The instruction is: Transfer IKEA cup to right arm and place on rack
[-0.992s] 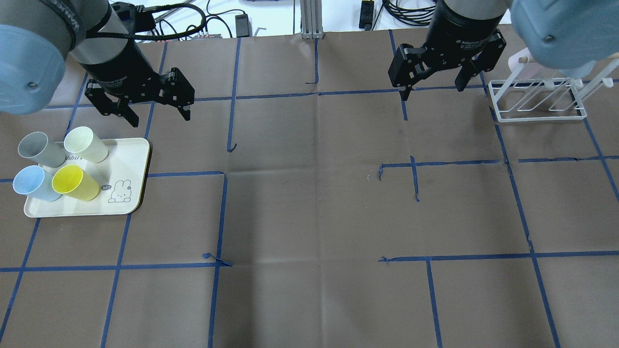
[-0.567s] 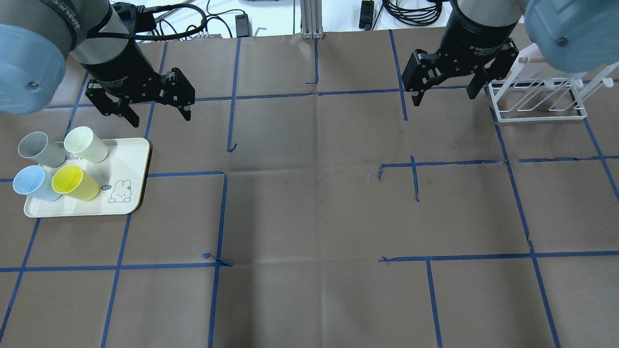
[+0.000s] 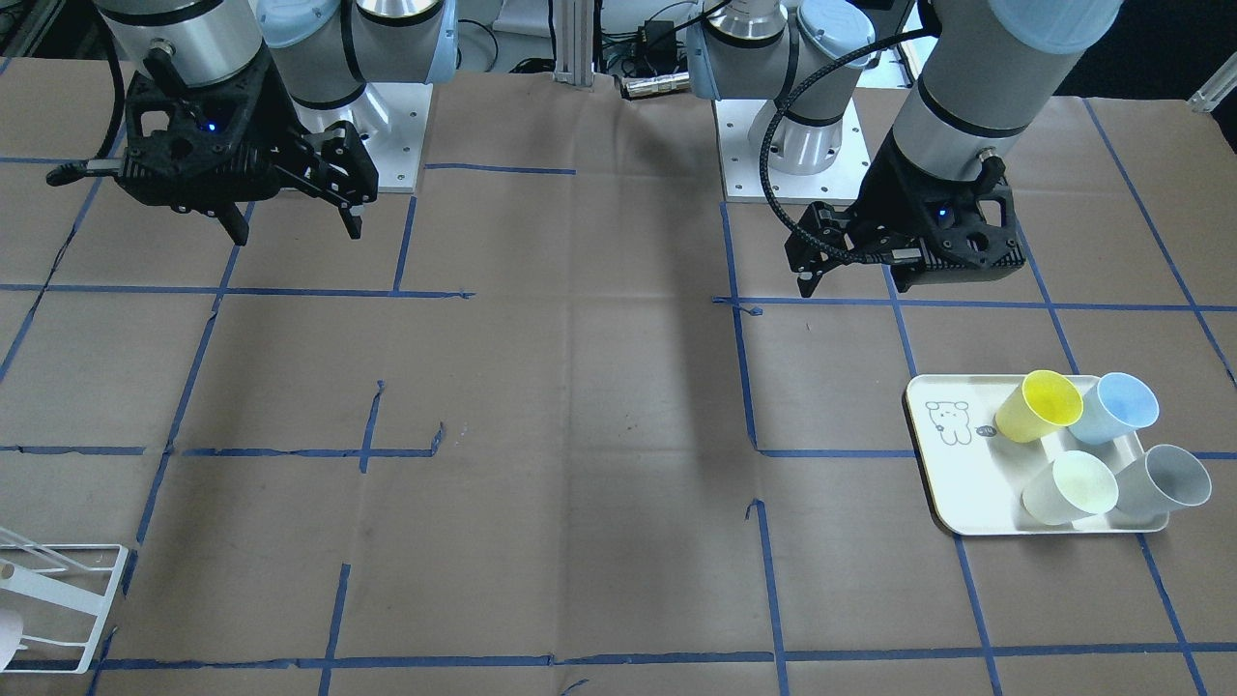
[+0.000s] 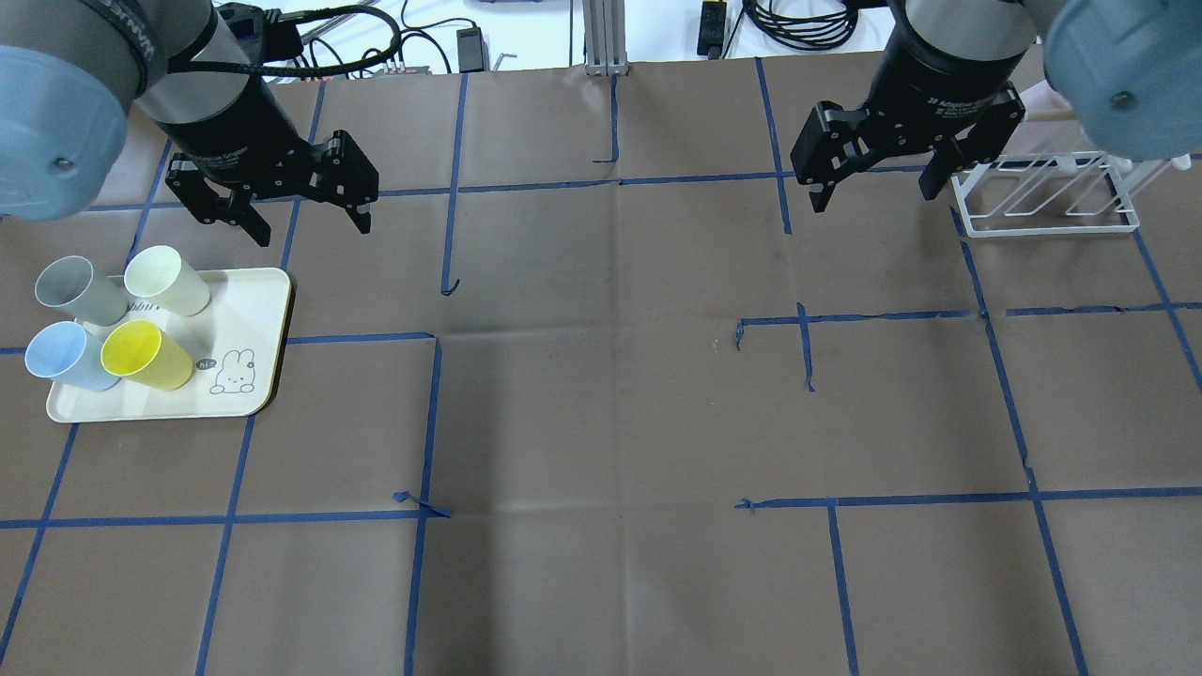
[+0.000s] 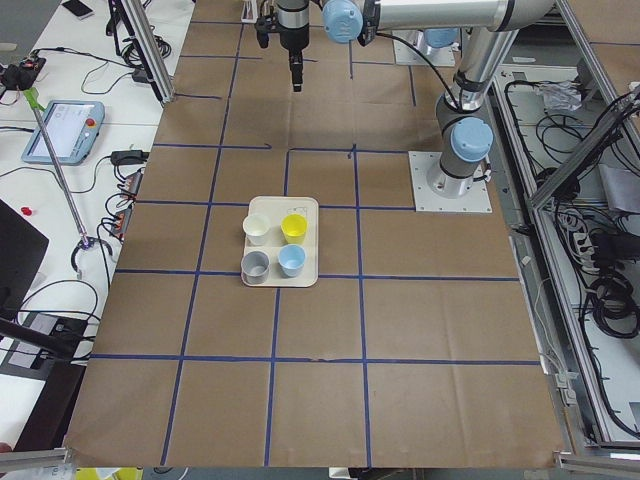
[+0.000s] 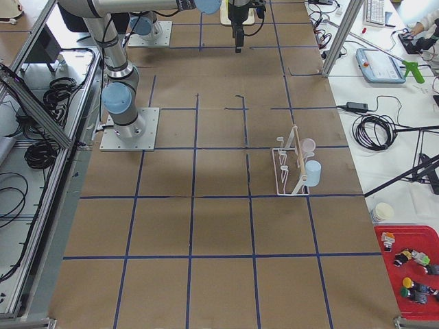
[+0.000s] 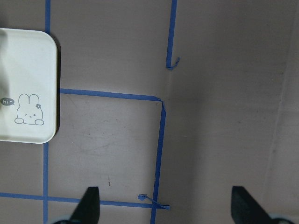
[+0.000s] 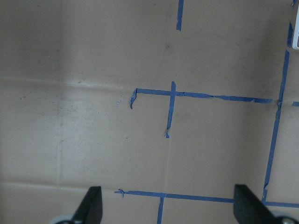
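Overhead exterior view: my left gripper (image 4: pixel 310 223) and right gripper (image 4: pixel 874 195) hang open and empty, the four IKEA cups (image 4: pixel 143 355) sit on the tray (image 4: pixel 246 314), well apart from the rack (image 4: pixel 1050 223), so pick-up, handover and racking are all left to do.

four upright cups (image 4: pixel 150 357), white wire rack (image 4: pixel 1052 228)

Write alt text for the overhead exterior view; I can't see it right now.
Both grippers hang open and empty over the brown-papered table: the left gripper near a cream tray holding a grey cup, cream cup, blue cup and yellow cup, the right gripper beside the white wire rack.
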